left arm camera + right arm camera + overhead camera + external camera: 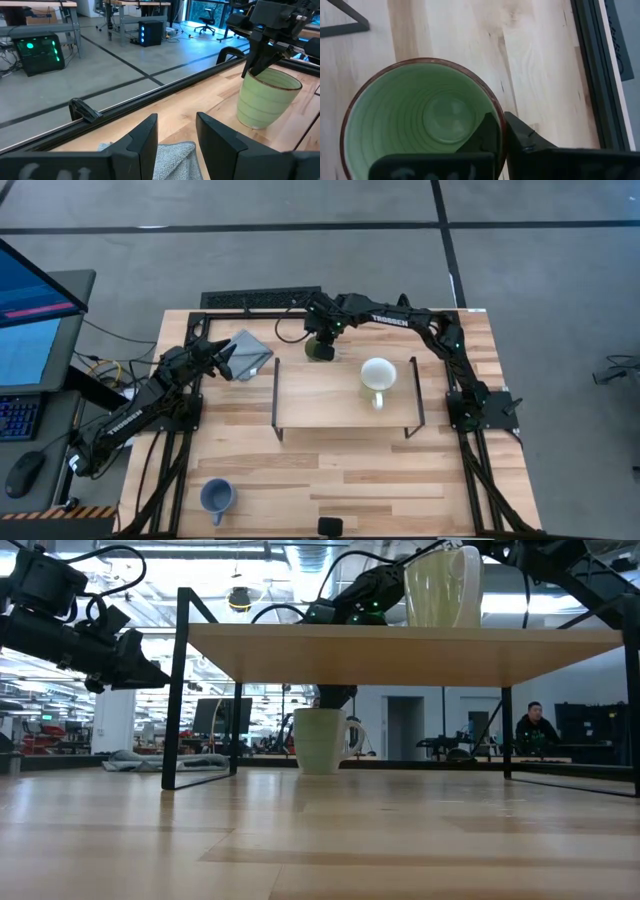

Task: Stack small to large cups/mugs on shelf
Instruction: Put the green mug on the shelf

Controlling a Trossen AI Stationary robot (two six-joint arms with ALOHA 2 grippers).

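The green mug (320, 349) stands on the table just beyond the shelf's far edge, and my right gripper (501, 122) is shut on its rim from above. In the low view the green mug (320, 740) shows under the shelf board. The cream-white mug (377, 377) stands upright on the light-wood shelf (320, 402), right of its middle. The blue mug (217, 496) sits near the table's near left corner. My left gripper (176, 134) hovers open above the grey cloth (251, 352), well off the table, touching nothing. My right gripper pinches the green mug's rim (500, 131), one finger (487, 134) inside the mug and one finger (521, 137) outside its wall. The fingers come from above, pointing down. The mug stands upright with its base (254, 124) on the table.
The folded grey cloth (167, 154) lies at the far left of the table, left of the shelf. The shelf's black wire legs (178, 690) stand close beside the green mug. A black rail (260, 300) runs along the table's far edge. A person (537, 727) sits far behind.
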